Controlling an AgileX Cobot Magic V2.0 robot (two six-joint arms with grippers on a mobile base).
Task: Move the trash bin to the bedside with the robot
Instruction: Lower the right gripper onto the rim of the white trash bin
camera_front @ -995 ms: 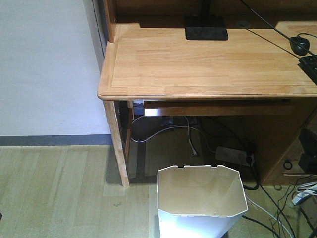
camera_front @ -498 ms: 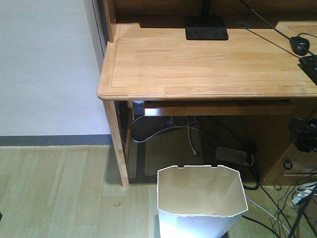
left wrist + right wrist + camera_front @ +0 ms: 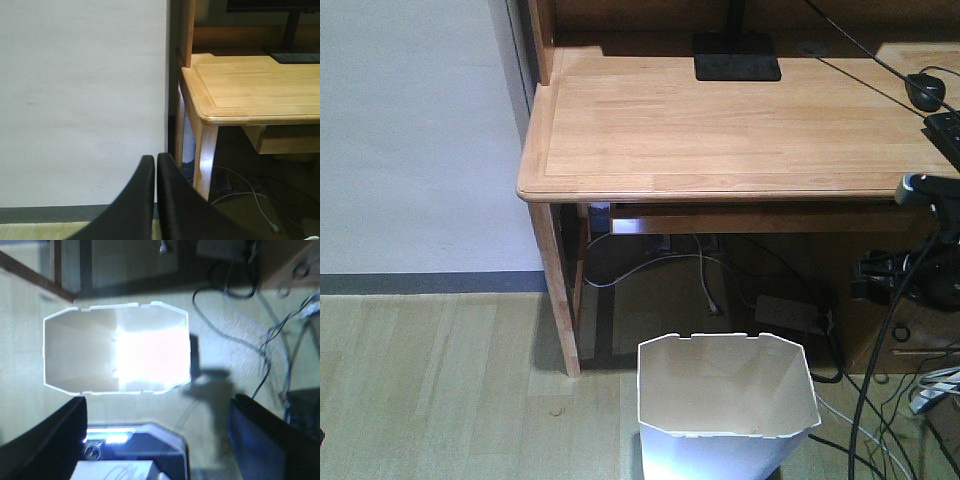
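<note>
Above the trash bin point(image 3: 70, 350), the right tool point(image 3: 158, 401) gapes empty; the left tool point(image 3: 155, 159) is clenched, empty.

Open floor point(image 3: 430, 380) left of bin point(image 3: 725, 395); desk point(image 3: 720, 120) behind.

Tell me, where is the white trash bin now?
In the front view the trash bin stands on the floor at the bottom, right of centre, just in front of the wooden desk, near its leg.

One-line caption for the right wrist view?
Open right tool hovers above the white trash bin standing on the floor beside loose cables.
</note>
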